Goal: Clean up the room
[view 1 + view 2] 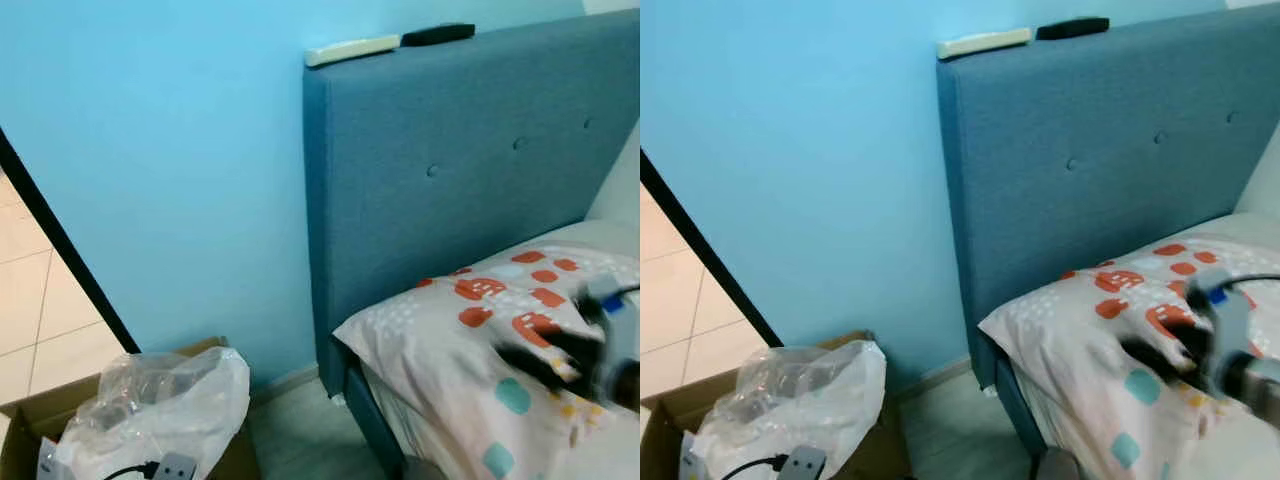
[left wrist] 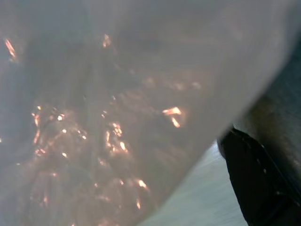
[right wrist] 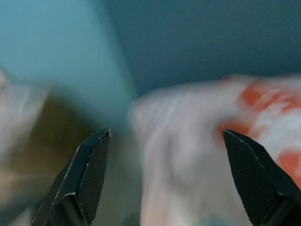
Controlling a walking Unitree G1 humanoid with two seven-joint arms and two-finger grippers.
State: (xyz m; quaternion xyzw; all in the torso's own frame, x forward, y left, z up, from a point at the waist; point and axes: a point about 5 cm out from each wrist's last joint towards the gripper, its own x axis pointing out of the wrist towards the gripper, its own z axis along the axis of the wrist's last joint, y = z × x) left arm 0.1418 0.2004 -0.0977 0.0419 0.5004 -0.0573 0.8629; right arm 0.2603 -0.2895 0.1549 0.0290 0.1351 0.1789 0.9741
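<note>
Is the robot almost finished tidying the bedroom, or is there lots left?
Hard to say, but it looks early. Done: a clear plastic bag already sits in the cardboard box. In hand: nothing; the right gripper is open, blurred, over the patterned pillow. Left: a white remote and a black remote lie on the headboard.

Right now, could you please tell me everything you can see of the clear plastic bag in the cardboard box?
The clear plastic bag is thin, crinkled, glossy film, bunched into a puffed heap. It sits in an open brown cardboard box on the floor by the blue wall, left of the bed, and spills over the box's right edge. Dim shapes show through it; what they are cannot be told. The left gripper, with its black cable and grey mount, is in front of its lower part. The left wrist view looks closely at similar wrinkled film.
</note>
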